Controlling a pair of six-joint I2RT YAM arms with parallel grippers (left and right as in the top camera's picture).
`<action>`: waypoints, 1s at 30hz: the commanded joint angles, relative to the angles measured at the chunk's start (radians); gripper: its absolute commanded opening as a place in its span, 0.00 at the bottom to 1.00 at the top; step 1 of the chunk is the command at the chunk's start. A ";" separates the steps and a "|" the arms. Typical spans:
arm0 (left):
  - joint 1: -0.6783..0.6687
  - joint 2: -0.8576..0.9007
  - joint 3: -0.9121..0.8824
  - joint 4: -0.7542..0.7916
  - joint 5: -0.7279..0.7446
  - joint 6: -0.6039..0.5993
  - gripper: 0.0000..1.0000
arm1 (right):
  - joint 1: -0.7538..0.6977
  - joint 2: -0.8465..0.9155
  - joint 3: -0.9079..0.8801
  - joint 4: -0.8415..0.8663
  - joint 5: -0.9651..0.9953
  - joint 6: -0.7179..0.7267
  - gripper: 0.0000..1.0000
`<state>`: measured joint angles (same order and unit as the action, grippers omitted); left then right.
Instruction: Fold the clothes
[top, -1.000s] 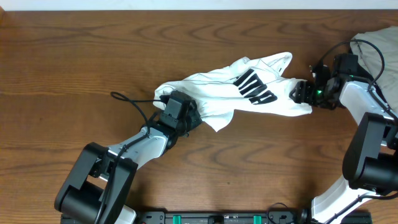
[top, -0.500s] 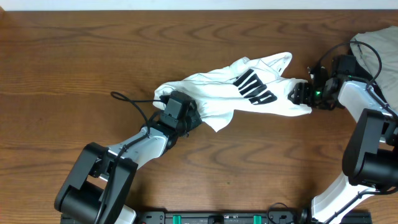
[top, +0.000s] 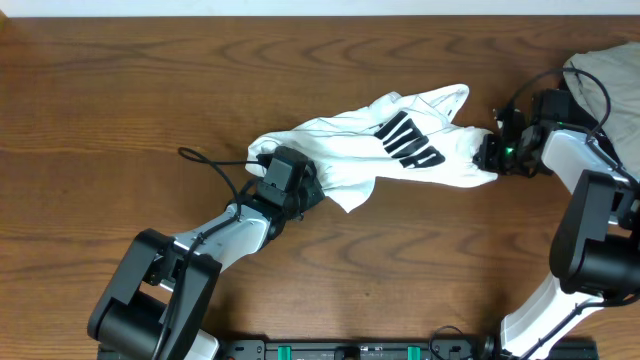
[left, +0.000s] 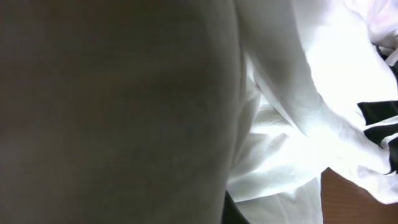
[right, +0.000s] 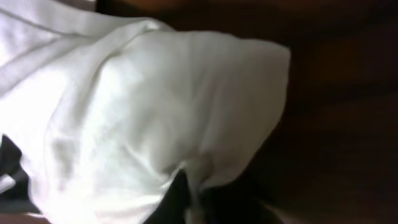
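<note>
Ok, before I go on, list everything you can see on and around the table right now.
T-shirt: one, white with black lettering, bunched and stretched across the middle of the table.
garment: one visible, beige-grey, at the table's far right corner, partly out of frame.
table: one, dark brown wood, under everything.
cables: at least two, black, one looping along each arm.
left arm: one, black and white, reaching up from the near left edge.
right arm: one, black and white, along the right side.
left gripper: one, black, shut on the T-shirt's left end.
right gripper: one, black, shut on the T-shirt's right end.
</note>
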<state>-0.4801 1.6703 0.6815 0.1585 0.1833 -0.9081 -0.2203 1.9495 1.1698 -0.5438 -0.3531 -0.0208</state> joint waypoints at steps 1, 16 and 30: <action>-0.002 -0.002 -0.004 -0.007 0.021 0.022 0.06 | -0.001 0.013 0.006 -0.006 -0.014 0.025 0.01; -0.002 -0.215 -0.004 -0.074 0.145 0.117 0.06 | -0.001 -0.201 0.006 -0.075 -0.056 0.110 0.01; -0.002 -0.615 -0.004 -0.330 0.112 0.168 0.06 | -0.001 -0.549 0.006 -0.208 -0.055 0.216 0.01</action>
<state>-0.4808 1.1141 0.6811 -0.1600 0.3080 -0.7673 -0.2203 1.4582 1.1694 -0.7437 -0.3965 0.1646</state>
